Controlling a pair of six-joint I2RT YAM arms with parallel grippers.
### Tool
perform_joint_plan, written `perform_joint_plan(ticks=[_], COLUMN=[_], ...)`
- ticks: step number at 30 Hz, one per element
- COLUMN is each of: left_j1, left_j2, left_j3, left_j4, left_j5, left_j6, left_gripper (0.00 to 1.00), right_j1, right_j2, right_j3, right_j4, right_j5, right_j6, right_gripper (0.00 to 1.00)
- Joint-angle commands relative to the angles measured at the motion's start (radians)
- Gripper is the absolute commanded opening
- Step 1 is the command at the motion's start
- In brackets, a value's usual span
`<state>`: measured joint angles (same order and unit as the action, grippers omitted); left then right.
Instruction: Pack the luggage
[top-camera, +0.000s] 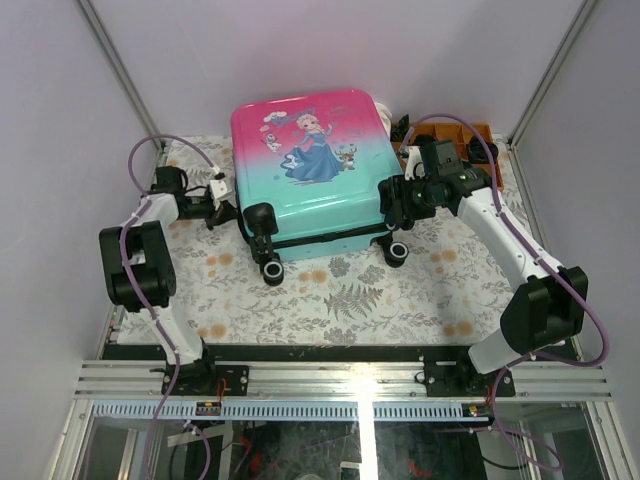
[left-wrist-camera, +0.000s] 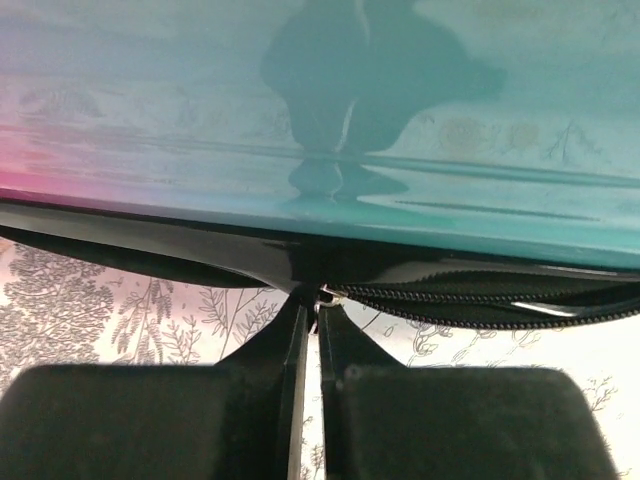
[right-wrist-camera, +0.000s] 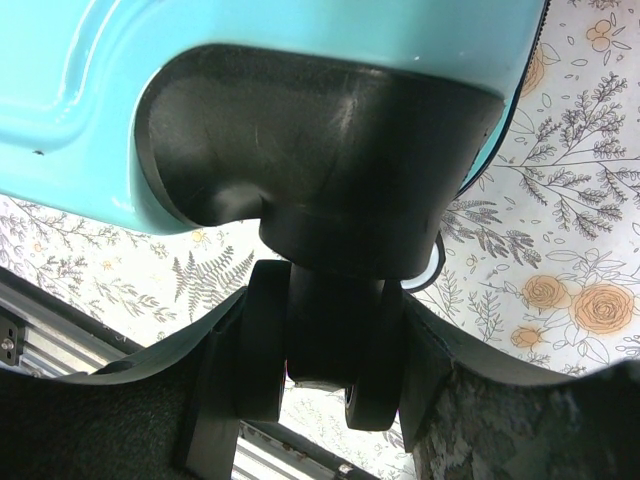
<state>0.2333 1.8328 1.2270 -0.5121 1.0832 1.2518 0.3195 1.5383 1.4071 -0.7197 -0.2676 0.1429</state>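
The luggage (top-camera: 310, 170) lay print-up on the tabletop (top-camera: 330, 300). My left tool (left-wrist-camera: 318, 300) pinched shut on the zip pull (left-wrist-camera: 322, 293) (barely showing); my right tool (right-wrist-camera: 325, 340) clamped a wheel (right-wrist-camera: 262, 340). Zipping, I judged: next, a steady drag along the seam (left-wrist-camera: 480, 295).

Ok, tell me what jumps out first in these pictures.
The pink-to-teal princess luggage lies flat in the middle of the floral cloth. The left tool is pinched shut at its zipper on the left side, while the right tool clamps a black wheel at the right near corner.
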Motion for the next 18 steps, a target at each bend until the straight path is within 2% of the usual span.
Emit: perform_joint_plan(ticks=[1,6,13,18], left_j1=[0.028,0.058,0.055,0.036], left_j2=[-0.088,-0.174,-0.366,-0.471], left_j3=[-0.039,-0.093,-0.276,-0.354], left_j4=[-0.096,-0.244,-0.277,-0.313], left_j5=[0.013,-0.051,-0.087,-0.059], left_j6=[0.15,0.246,0.241,0.227], left_gripper=[0.0,0.0,0.0,0.0], right_j1=[-0.004,-0.004,-0.004,-0.004], right_j2=[-0.017,-0.024,-0.03,-0.03], right_j3=[0.055,0.044,0.022,0.018], right_j4=[-0.04,-0.024,0.003,0.009], right_j5=[-0.005,0.006,0.009,-0.002], right_j6=[-0.077,-0.057,-0.022,-0.001], right_gripper=[0.0,0.0,0.0,0.0])
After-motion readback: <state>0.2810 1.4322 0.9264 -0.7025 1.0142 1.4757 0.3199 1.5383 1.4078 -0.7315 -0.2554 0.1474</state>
